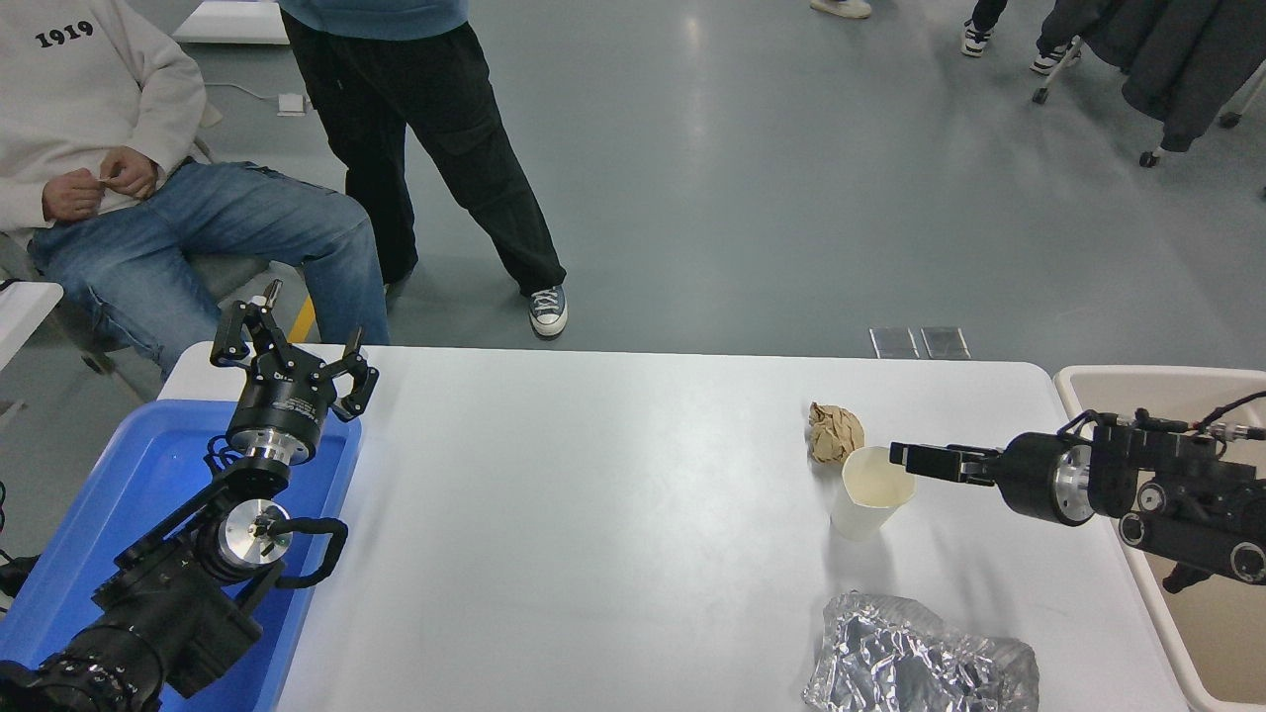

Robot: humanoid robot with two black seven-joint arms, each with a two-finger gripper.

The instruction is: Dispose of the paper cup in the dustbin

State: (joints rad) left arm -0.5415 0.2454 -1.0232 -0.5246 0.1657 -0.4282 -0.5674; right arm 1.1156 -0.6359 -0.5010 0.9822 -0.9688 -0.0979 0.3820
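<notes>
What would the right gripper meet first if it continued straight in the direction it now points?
The right gripper points left, level with the upright paper cup's rim, so it would probably meet that rim first, though depth is unclear.

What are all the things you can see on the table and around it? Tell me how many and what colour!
paper cup: 1, white with cream inside, upright on the table's right part
paper ball: 1, brown, crumpled, just behind the cup
foil: 1, silver, crinkled, near edge of the table
table: 1, white
dustbin: 1, beige, off the table's right end
tray: 1, blue, at the table's left end
people: 2 near the far left, one seated, one standing
left gripper: 1, black, open, parked over the tray
right gripper: 1, black, at the cup's rim; open or shut unclear
</notes>
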